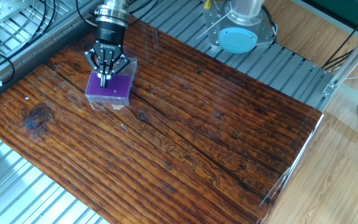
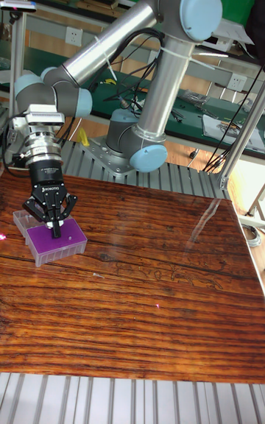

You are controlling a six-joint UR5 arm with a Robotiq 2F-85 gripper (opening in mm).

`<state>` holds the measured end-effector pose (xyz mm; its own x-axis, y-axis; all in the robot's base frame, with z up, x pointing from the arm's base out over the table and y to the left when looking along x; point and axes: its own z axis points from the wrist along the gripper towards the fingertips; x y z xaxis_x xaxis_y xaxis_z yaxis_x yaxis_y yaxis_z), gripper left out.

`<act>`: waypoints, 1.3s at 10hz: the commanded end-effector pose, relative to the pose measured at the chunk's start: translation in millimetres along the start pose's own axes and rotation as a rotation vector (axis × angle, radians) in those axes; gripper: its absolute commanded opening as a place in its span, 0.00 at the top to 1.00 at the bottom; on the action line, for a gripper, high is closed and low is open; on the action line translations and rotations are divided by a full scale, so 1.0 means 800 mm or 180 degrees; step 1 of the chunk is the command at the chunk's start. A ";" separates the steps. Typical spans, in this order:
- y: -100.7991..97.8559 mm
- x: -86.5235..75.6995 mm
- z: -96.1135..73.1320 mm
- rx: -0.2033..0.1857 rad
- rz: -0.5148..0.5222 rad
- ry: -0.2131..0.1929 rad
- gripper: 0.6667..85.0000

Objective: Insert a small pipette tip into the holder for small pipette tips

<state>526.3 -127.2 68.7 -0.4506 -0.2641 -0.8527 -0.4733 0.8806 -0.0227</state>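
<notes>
Arm: I have the silver UR5 arm with pale blue joint caps [image 2: 140, 26] reaching down from its base at the far edge of the table, wrist tilted well off straight down.
Tool: my black two-finger gripper [image 1: 104, 79] [image 2: 56, 232] hangs tilted over the box at the table's far left part. Its fingers [image 2: 58, 228] are drawn together at the tips.
What it holds: I see something thin and pale sticking down between the fingertips in the fixed view, likely the small pipette tip [image 1: 103, 83], but it is too small for me to be sure of its shape.
Holder: the holder for small pipette tips, a small clear plastic box with a rectangular purple top plate [image 1: 110, 91] [image 2: 62, 241], stands flat on the wood, directly under the gripper.
Contact: from the fixed view the lower end of the held thing sits over the purple plate near its middle; I cannot tell whether it touches the plate or has entered a hole. The grid of holes is only faintly visible to me.
Table: the dark, glossy, striped wooden tabletop [image 1: 197, 137] [image 2: 147, 277] lies on a grey ribbed metal frame [image 1: 17, 193].
Surroundings: black cables [image 1: 17, 25] run along the far left rail.
</notes>
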 end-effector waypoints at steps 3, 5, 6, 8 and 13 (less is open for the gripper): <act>0.004 -0.037 -0.020 0.0045 0.0086 -0.0137 0.91; 0.014 -0.051 -0.024 0.0046 0.0133 -0.0222 0.91; 0.020 -0.057 -0.023 0.0085 0.0169 -0.0236 0.91; 0.029 -0.060 -0.021 0.0077 0.0143 -0.0289 0.91; 0.026 -0.036 -0.019 0.0088 -0.0086 -0.0105 0.94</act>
<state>521.6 -103.0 105.0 -0.4156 -0.2298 -0.8800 -0.4457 0.8949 -0.0232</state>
